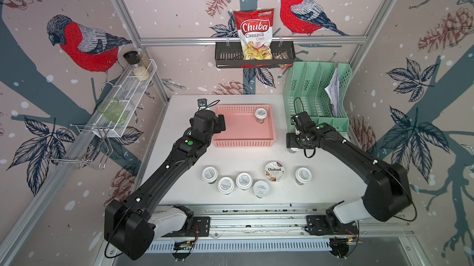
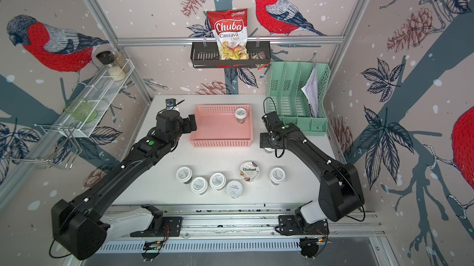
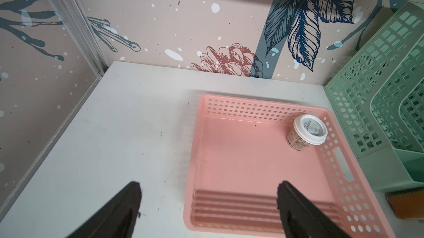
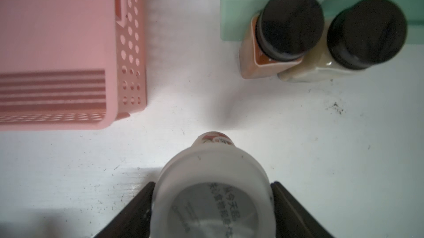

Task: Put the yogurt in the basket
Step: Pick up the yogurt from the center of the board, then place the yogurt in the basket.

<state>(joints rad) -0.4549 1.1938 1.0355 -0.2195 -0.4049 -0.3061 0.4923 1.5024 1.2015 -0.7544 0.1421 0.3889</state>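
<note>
The pink basket [image 1: 243,144] [image 2: 220,143] sits mid-table with one small yogurt cup [image 1: 260,113] [image 3: 307,131] upright in its far right corner. My right gripper [image 4: 212,184] [image 1: 292,146] is shut on another white-lidded yogurt cup [image 4: 211,163], just right of the basket's [image 4: 57,30] near right corner. My left gripper [image 3: 209,184] [image 1: 221,123] stands open and empty over the basket's [image 3: 241,156] left rim. Near the table's front stand several more small cups [image 1: 226,184] [image 1: 303,175] and the wider Chobani cup [image 1: 275,171].
Two black-capped spice jars [image 4: 289,23] [image 4: 367,32] stand against the mint-green organiser [image 1: 315,92], right of the basket. A black rack [image 1: 254,56] with a chips bag hangs on the back wall. A white wire shelf [image 1: 128,98] lines the left wall.
</note>
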